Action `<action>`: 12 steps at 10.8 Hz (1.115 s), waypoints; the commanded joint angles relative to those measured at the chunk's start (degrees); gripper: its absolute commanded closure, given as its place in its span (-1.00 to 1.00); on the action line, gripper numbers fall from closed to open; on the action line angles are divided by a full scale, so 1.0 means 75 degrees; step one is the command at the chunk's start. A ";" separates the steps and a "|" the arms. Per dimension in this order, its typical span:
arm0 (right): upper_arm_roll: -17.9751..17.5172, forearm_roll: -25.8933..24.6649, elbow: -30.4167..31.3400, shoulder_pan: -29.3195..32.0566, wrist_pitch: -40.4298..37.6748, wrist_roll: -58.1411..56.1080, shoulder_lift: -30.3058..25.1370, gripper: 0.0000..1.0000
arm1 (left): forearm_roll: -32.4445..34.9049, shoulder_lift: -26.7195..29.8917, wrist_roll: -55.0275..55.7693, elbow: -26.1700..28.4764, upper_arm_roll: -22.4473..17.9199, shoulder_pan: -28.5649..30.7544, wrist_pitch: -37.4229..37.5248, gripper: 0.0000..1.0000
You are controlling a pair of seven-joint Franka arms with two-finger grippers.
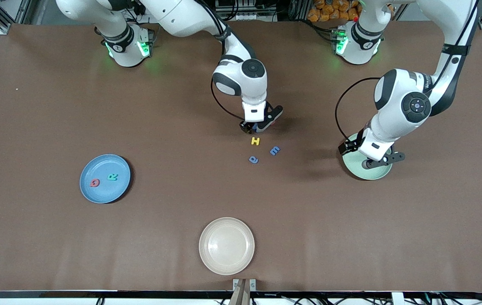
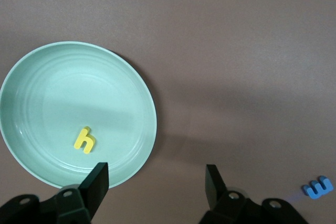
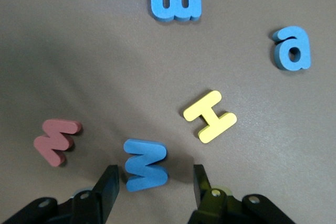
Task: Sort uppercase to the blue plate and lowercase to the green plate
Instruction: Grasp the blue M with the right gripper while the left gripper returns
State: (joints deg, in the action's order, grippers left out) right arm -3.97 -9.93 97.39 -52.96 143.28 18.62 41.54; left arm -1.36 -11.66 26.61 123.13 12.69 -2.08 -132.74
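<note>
- Readable writing: only the foam letters. Printing on the left arm's forearm is too small to read.
- blue plate [image 1: 105,178] sits toward the right arm's end of the table; red Q [image 1: 95,183] and green R [image 1: 113,176] lie in it, side by side, apart.
- green plate [image 1: 367,163] sits toward the left arm's end; yellow h [image 2: 84,140] lies flat inside it, nearer the middle than the rim.
- beige plate [image 1: 227,245] sits mid-table, nearest the front camera.
- Loose cluster mid-table: yellow H [image 1: 255,141], blue m [image 1: 274,150], blue a [image 1: 253,159]; all apart, a nearest the front camera.
- Right wrist view also shows blue W [image 3: 146,164] and red w [image 3: 56,140] on the table beside each other, not touching; in the front view they are hidden under the gripper.
- right gripper [image 3: 153,184]: arm reaches out from its base to mid-table, wrist pointing straight down, low over the cluster. Fingers spread, one either side of blue W, nothing grasped.
- left gripper [image 2: 156,182]: arm bent at the elbow, wrist down over the green plate's edge. Jaws apart and holding nothing; one finger over the plate rim, the other over bare table.
</note>
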 commanded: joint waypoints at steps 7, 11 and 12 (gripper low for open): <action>-0.0126 0.0224 0.0011 0.0124 0.0185 -0.0185 0.0109 1.00 | 0.0111 0.0031 -0.0513 0.0035 0.0008 0.0078 0.0015 -0.10; -0.0219 0.1177 0.0023 0.0544 -0.1239 -0.0537 -0.0917 1.00 | 0.0134 0.0078 -0.0560 0.0012 0.0066 -0.0004 0.0015 -0.11; -0.0220 0.1683 0.0034 0.0674 -0.1709 -0.0653 -0.1432 1.00 | 0.0146 0.0089 -0.0583 0.0012 0.0101 -0.0051 0.0015 -0.12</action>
State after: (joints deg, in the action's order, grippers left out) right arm -4.31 -2.26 95.85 -50.42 136.36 15.72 38.47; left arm -1.17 -11.72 23.30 123.14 13.12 -2.09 -132.73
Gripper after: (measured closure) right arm 0.652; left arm 0.441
